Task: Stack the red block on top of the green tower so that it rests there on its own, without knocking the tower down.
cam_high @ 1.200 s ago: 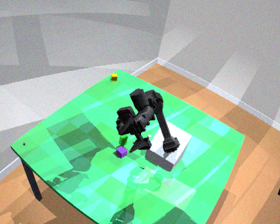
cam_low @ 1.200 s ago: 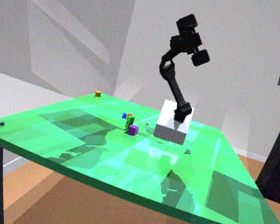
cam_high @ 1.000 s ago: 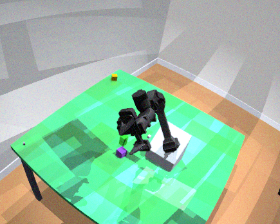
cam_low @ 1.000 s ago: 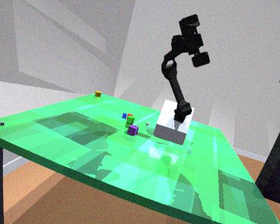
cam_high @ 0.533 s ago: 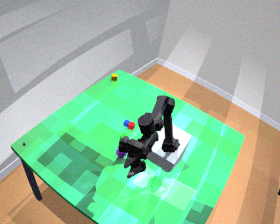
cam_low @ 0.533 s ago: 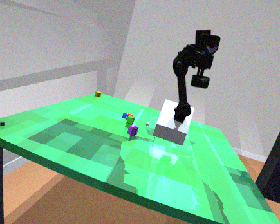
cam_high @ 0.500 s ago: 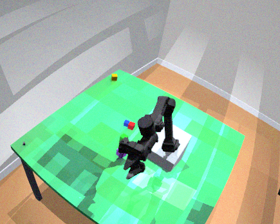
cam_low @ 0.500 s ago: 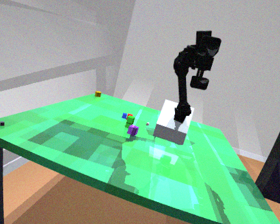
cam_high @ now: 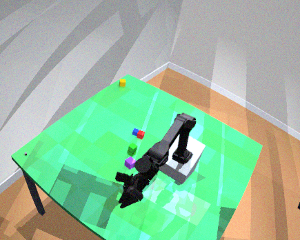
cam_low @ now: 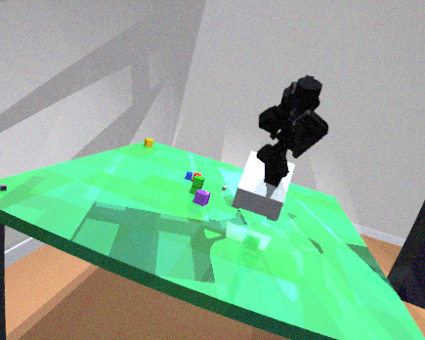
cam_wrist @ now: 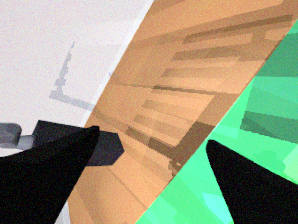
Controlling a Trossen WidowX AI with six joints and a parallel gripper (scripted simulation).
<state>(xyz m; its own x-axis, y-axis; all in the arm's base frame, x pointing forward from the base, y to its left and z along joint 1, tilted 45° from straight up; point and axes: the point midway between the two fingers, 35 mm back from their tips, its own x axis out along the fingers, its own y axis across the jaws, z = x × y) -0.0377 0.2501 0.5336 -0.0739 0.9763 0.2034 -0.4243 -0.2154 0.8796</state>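
Observation:
The red block [cam_high: 141, 134] sits on the green table [cam_high: 76, 114] [cam_low: 83, 171], touching a blue block [cam_high: 135, 131] [cam_low: 189, 175]. In the exterior view the red block [cam_low: 197, 174] peeks out behind the green tower [cam_high: 132, 149] [cam_low: 197, 184], which stands upright just in front of it. My gripper [cam_high: 124, 196] [cam_low: 298, 132] [cam_wrist: 154, 137] is open and empty. It hangs in the air toward the table's front edge, well away from the red block and the tower. The wrist view shows the wooden floor, the wall and a strip of the table [cam_wrist: 260, 100] between the fingers.
A purple block [cam_high: 130, 162] [cam_low: 201, 196] lies close in front of the tower. A yellow block [cam_high: 122, 82] [cam_low: 148, 143] sits at the far table corner. The arm's white base [cam_high: 193, 152] [cam_low: 259, 181] stands to the right of the blocks. A tiny dark cube [cam_high: 25, 154] [cam_low: 3, 187] lies near the left corner.

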